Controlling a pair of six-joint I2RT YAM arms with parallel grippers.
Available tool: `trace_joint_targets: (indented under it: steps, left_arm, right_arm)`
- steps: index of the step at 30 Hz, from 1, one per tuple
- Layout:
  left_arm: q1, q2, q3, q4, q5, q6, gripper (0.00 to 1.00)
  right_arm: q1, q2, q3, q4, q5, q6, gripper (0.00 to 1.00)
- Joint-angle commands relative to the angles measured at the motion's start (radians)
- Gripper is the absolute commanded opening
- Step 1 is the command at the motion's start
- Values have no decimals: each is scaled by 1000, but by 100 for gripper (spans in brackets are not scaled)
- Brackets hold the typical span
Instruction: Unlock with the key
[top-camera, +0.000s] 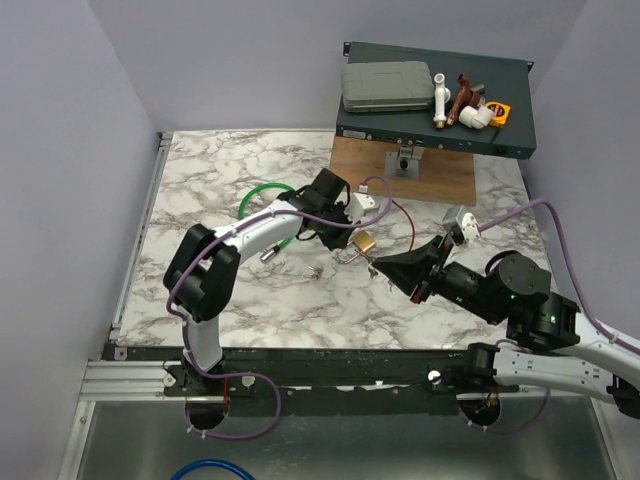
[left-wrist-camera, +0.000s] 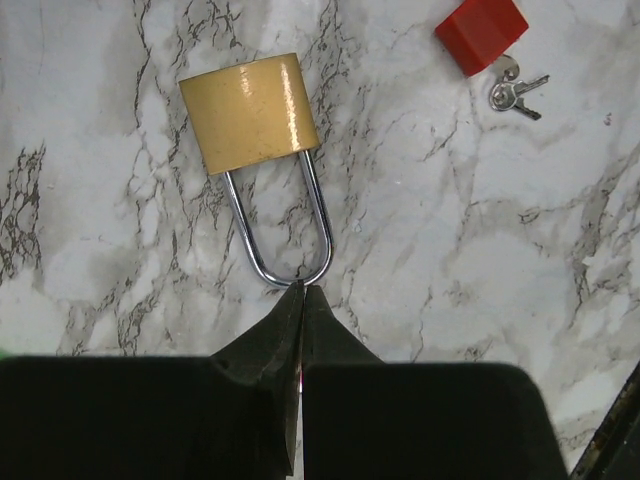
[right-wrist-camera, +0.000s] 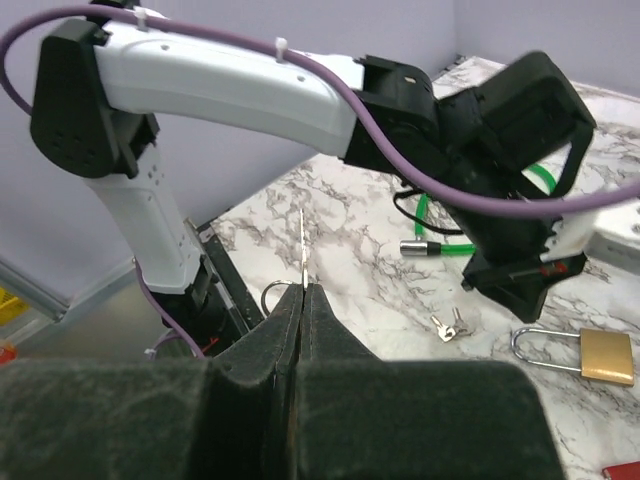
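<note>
Surface (top-camera: 250, 300), contents as we found them:
- The padlock (left-wrist-camera: 250, 112) lay flat near centre. Its shackle (left-wrist-camera: 290, 230) pointed at the left end effector (left-wrist-camera: 303, 290), whose tips sat at the bend.
- The key (left-wrist-camera: 515, 92) was held in the tips of the right end effector, apart from the padlock.
- A thin blade (right-wrist-camera: 303, 245) stood between the tips of the right end effector (right-wrist-camera: 303, 290).
- The cable loop (top-camera: 262, 195) lay left of the padlock.
- At the far right, a board (top-camera: 450, 178) carried a stand (top-camera: 405, 158) bearing a flat unit (top-camera: 500, 135).

A green cable loop (top-camera: 255, 192) is lying on the marble tabletop (top-camera: 230, 300) toward the far left, and a wooden board (top-camera: 450, 175) is sitting at the far side, right of centre. A dark flat metal box (top-camera: 430, 133) is resting above the board, carrying a gray case (top-camera: 387, 87) on its left and white pipe fittings (top-camera: 440, 100) on its right.
</note>
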Motion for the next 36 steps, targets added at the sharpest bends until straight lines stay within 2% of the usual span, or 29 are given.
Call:
trace_joint_targets:
  steps: [1, 9, 21, 30, 36]
  left_arm:
    - [-58, 78, 71, -40, -140, 20, 0]
    - [-113, 189, 138, -94, -271, 41, 0]
    - [-121, 288, 231, -159, -299, 17, 0]
    - [-147, 239, 134, -161, -272, 1, 0]
    - [-169, 208, 53, -202, -125, -39, 0]
  right_arm:
    - [7, -4, 54, -26, 9, -20, 1]
    - [6, 14, 98, -37, -39, -36, 1]
    - [5, 33, 130, -54, -74, -36, 1]
    - [7, 52, 154, -68, -84, -49, 1]
    - [6, 53, 174, -87, -88, -46, 1]
